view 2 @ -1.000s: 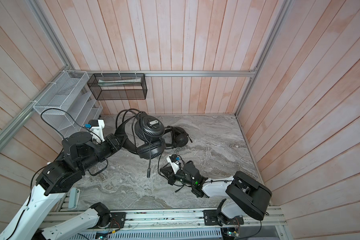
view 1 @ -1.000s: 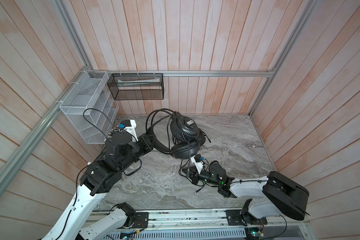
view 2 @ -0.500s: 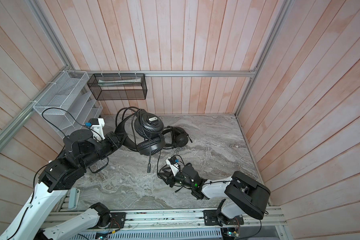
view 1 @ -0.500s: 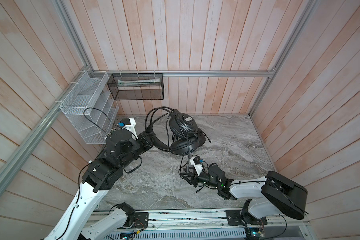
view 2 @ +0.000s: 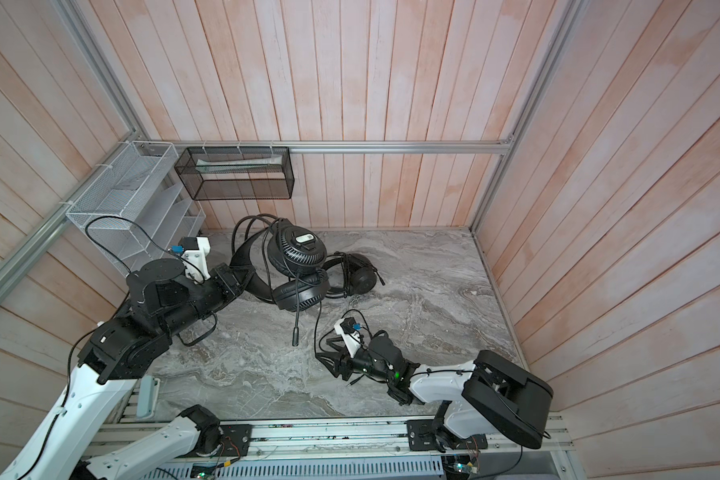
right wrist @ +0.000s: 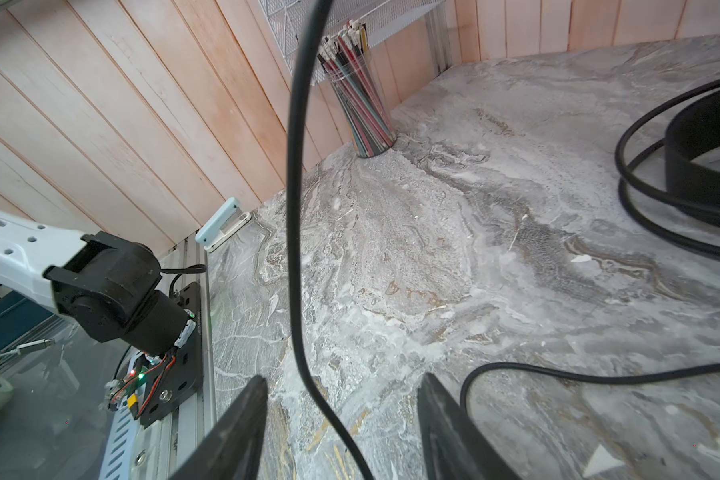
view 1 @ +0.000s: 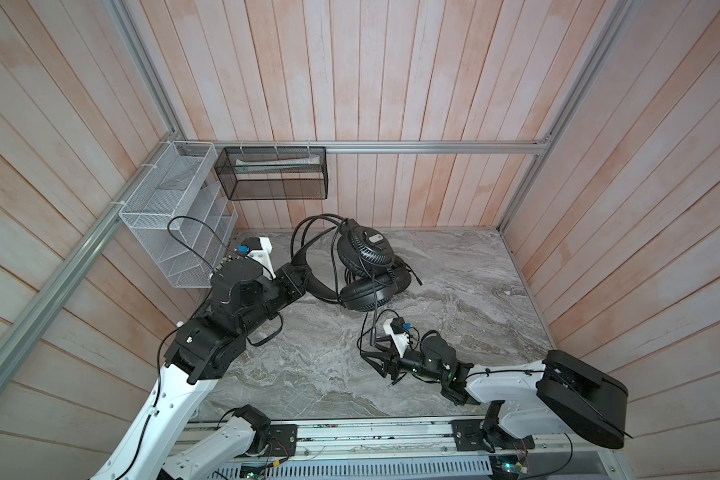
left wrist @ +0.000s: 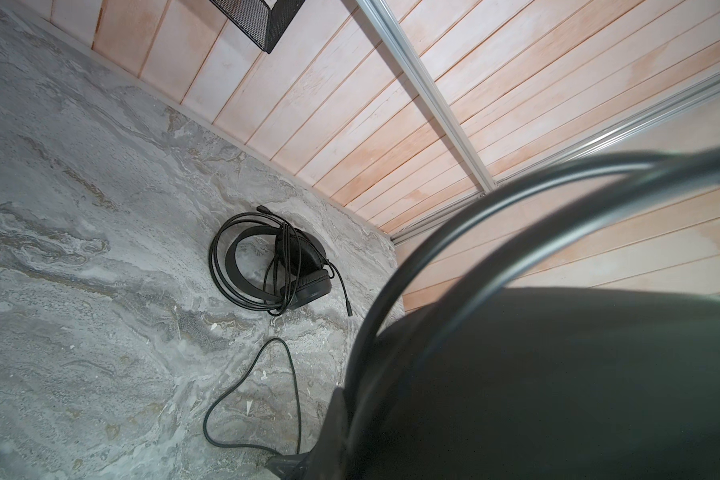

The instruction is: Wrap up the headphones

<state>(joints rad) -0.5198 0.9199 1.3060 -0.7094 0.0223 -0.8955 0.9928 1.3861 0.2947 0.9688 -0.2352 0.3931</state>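
Headphones (view 1: 364, 253): headband clamped between the closed left jaws, earcups just ahead of them. Cable (right wrist: 295, 208) runs loose through the gap of the right jaws, which stand apart. Second headset (view 2: 358, 276), cable wound around it, lies on the tabletop (view 2: 425, 291), beyond both jaws.

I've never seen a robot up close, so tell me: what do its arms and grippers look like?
The left arm and right arm have white shells and chunky black joints. The left gripper and right gripper are black, with tapered fingers. A white camera mount with a blue plug sits on each wrist. Thin black cables loop alongside; a green light glows.
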